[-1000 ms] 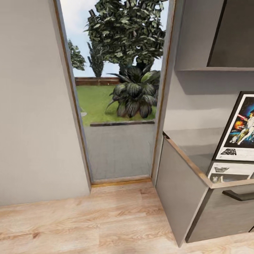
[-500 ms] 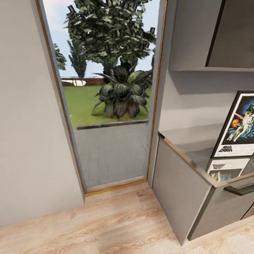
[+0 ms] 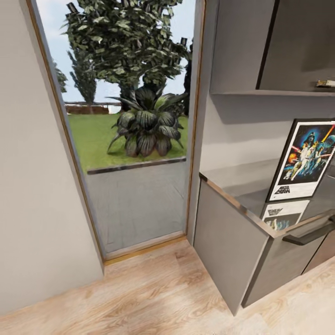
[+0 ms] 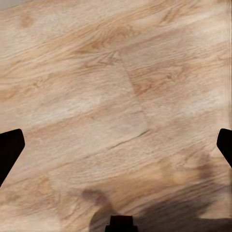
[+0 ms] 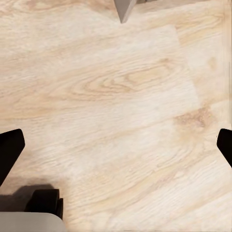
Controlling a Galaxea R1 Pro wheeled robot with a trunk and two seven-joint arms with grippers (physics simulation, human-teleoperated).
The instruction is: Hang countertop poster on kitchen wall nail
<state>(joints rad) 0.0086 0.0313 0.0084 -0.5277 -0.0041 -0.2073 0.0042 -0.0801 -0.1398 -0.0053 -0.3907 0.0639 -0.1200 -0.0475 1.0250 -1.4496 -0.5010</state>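
- My left gripper (image 4: 116,145) is hanging over the wooden floor (image 4: 96,87), its two dark fingertips (image 4: 8,150) showing at opposite edges of the left wrist view, spread wide with nothing between them.
- My right gripper (image 5: 116,145) is likewise pointing down at the pale floor planks, fingertips (image 5: 9,150) standing far apart and holding nothing; a grey cabinet corner (image 5: 124,8) is poking into that view's edge.
- In the head view the poster (image 3: 304,160) is standing upright on the kitchen countertop (image 3: 237,179), clear of the grey wall (image 3: 242,135), its white title strip at the bottom resting on the counter.
- The glossy counter surface is mirroring the poster just in front of it, beside the brushed metallic front edge (image 3: 237,207).
- A dark drawer handle (image 3: 307,237) is showing below that edge.
- A dark wall cabinet (image 3: 300,44) is hanging above the poster.
- To the left of the counter, a tall glass door (image 3: 130,130) is looking out on grass, a broad-leaved plant (image 3: 146,123) and trees.
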